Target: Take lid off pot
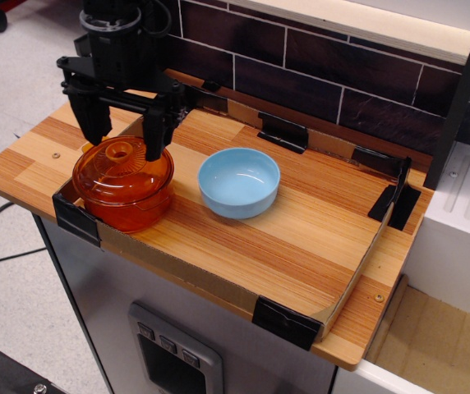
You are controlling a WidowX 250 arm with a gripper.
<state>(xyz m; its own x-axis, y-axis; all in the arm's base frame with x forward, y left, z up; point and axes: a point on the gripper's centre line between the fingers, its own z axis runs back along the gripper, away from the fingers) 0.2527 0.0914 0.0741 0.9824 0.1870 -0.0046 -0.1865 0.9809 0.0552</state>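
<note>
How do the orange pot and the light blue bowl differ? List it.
1. The pot is translucent orange; the bowl is opaque light blue.
2. The pot is covered by its lid; the bowl is open, with nothing visible inside.
3. The pot sits in the walled area's left corner under the open hand; the bowl stands nearer the middle, with nothing over it.
Both are round, upright and of similar width.
</note>
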